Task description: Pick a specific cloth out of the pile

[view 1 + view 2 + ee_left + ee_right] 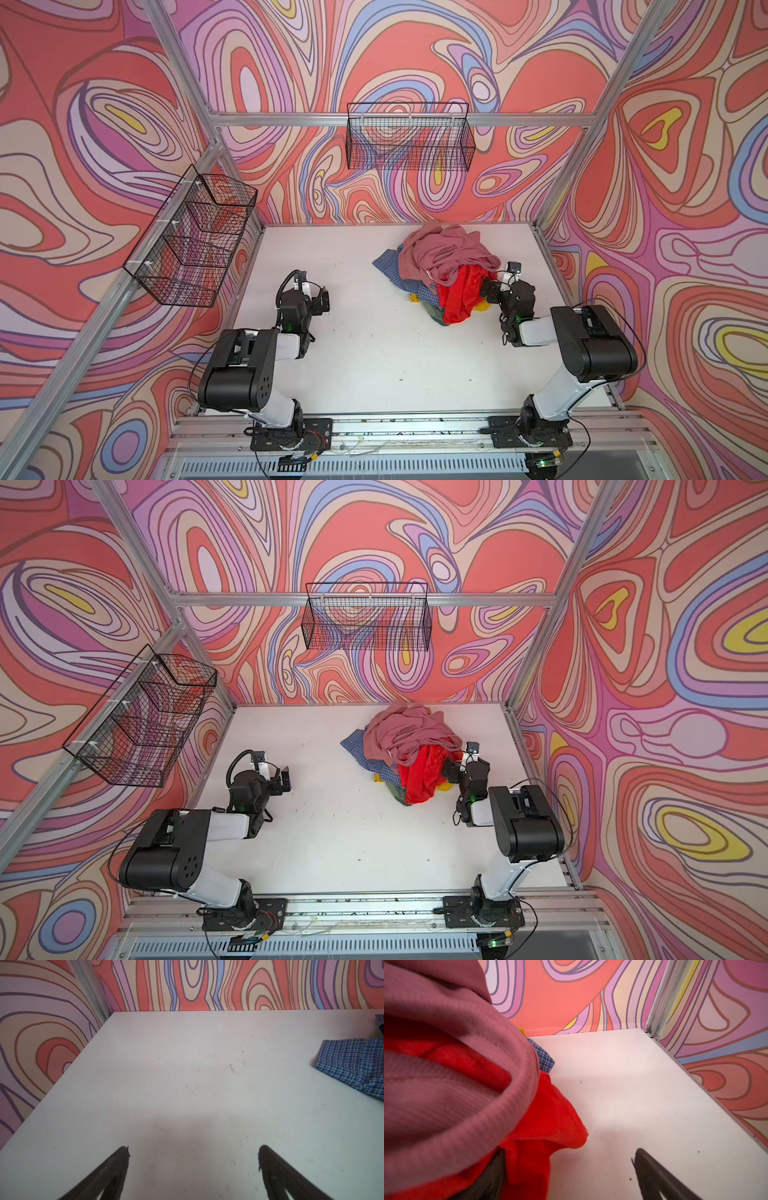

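Observation:
The pile (440,270) (405,746) lies at the back right of the white table. A dusty pink garment (442,251) tops it, with shiny red fabric (459,297) (550,1118) spilling down its near side. Of the mustard-yellow cloth only small bits peek out from under the pile (482,306) (414,297) (445,786). My right gripper (488,289) (570,1151) is open at the pile's right edge, one finger (492,1174) in front of the red fabric, the other (654,1176) over bare table. My left gripper (322,300) (193,1148) is open over bare table, left of the pile.
Blue-checked fabric (386,264) (353,1064) sticks out of the pile's left side, and olive green fabric (434,316) shows at its near edge. One wire basket (409,137) hangs on the back wall and another (195,237) on the left wall. The table's right edge (708,1088) runs close to my right gripper.

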`<action>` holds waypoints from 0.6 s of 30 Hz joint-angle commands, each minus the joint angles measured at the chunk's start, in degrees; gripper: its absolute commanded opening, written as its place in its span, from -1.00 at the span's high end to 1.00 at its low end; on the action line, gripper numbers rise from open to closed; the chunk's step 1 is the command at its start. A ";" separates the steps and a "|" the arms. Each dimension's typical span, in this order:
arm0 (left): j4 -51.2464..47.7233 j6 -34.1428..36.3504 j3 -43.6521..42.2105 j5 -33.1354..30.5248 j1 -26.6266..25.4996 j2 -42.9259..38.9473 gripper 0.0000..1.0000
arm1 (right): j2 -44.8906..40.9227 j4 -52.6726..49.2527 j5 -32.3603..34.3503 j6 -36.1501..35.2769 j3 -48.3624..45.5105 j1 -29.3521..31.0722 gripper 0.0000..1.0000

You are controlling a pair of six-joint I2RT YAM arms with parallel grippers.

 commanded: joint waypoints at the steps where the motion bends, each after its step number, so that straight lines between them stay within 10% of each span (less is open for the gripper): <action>1: 0.25 0.88 0.00 0.38 -0.05 0.02 -1.00 | 0.44 0.76 0.18 -0.41 -0.19 -0.16 -0.97; 18: 0.91 1.50 -0.25 -1.38 -1.14 0.03 -1.00 | 0.55 0.47 -0.16 -0.33 0.02 -0.14 -0.97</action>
